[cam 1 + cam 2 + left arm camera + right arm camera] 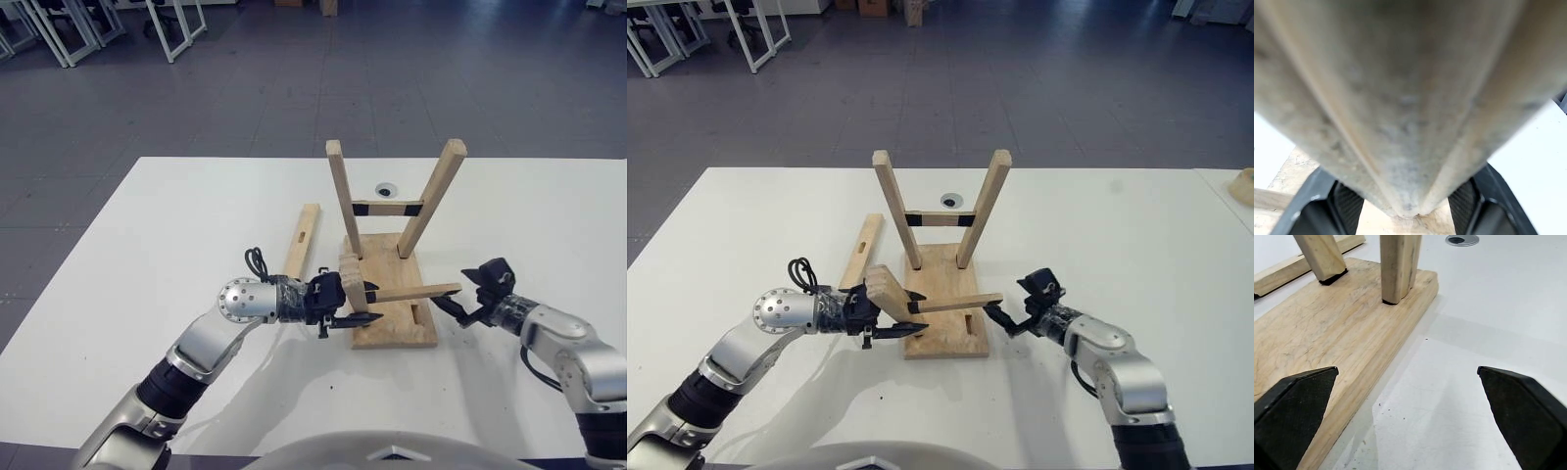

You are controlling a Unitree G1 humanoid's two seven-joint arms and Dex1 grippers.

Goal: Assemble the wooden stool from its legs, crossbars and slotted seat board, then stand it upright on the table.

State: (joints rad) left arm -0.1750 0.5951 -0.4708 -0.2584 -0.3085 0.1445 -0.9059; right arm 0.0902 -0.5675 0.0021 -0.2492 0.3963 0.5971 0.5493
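Your left gripper [367,304] pinched a pale wooden leg [351,279] carrying a thin wooden crossbar [416,292], over the near end of the flat slotted wooden seat board [392,328]. Your right gripper [458,297] stood spread at the board's 3 o'clock, beside the crossbar's free end. A loose wooden leg [302,240] lay at 10 o'clock.

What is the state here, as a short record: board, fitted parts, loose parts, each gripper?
seat board: flat on the table, slots up
fitted: two legs joined by a crossbar, standing in the board's far end
left gripper: jaws shut on third leg, second crossbar attached, over the board's near end
right gripper: jaws open, empty, near the second crossbar's free end
loose: fourth leg lying on the table, left of the board
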